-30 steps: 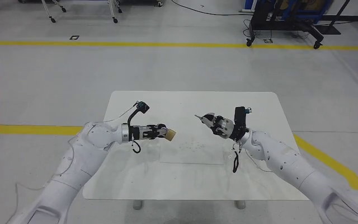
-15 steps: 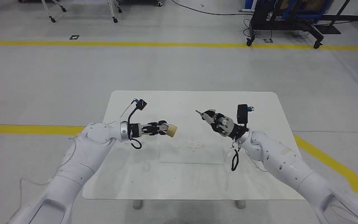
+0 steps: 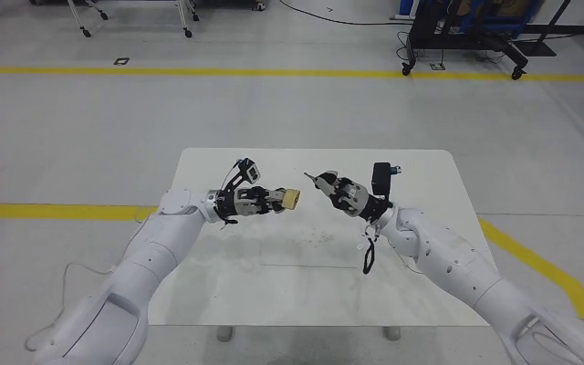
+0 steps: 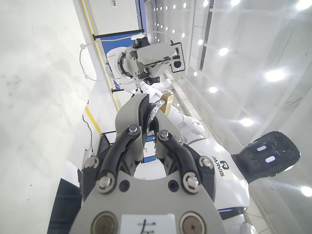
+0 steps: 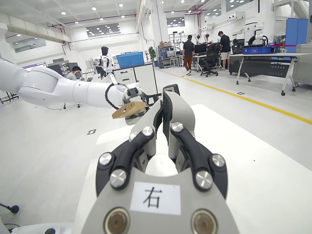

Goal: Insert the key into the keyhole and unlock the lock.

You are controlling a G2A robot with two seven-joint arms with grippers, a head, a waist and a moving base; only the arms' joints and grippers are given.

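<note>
Well above the white table, the brass lock is held in the air over the table's middle. The left gripper has it by the silver shackle, with its fingers closed tight on the loop. The pads cover most of the shackle, and in the left wrist view just a corner of the brass body pokes past the fingertips.

From the right wrist view the lock lies tilted, one narrow face turned toward the right arm. A pale spot on that face may be the keyhole, but it is too small to be sure.

The key is near the lock but apart from it, with open air between them. The right gripper has clamped down on it, and in the top view only a thin silvery sliver shows beyond the fingertips. In its own wrist view the right gripper has its ribbed pads pressed together. The key is hidden between them, so I cannot make out its head or which way the blade is turned.
</note>
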